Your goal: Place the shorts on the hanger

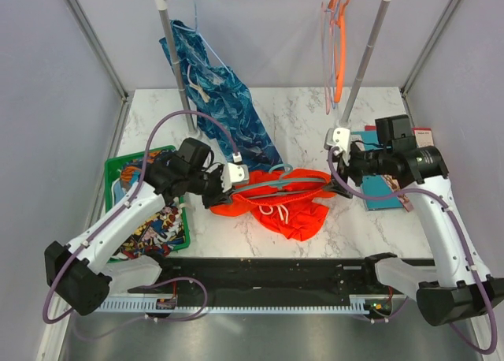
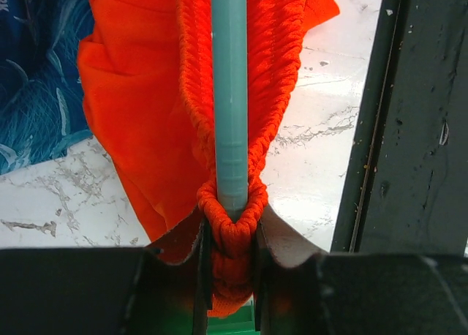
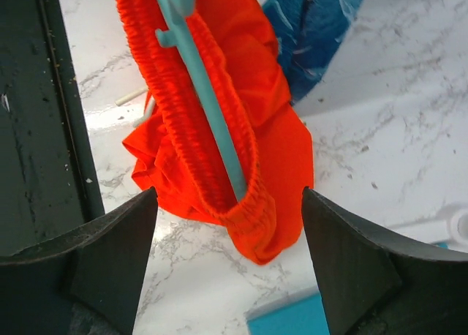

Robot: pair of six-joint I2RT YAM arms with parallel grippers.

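Left gripper (image 2: 230, 236) clamped on shorts (image 2: 131, 115) waistband and hanger (image 2: 230, 93) end; hold firm. Right gripper (image 3: 230, 240) wide open, empty; should close squarely on far waistband end.

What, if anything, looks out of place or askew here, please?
The shorts are bunched: their waistband is stretched lengthwise around the teal hanger, pinched at one end by the left gripper, while the legs lie crumpled on the marble table.
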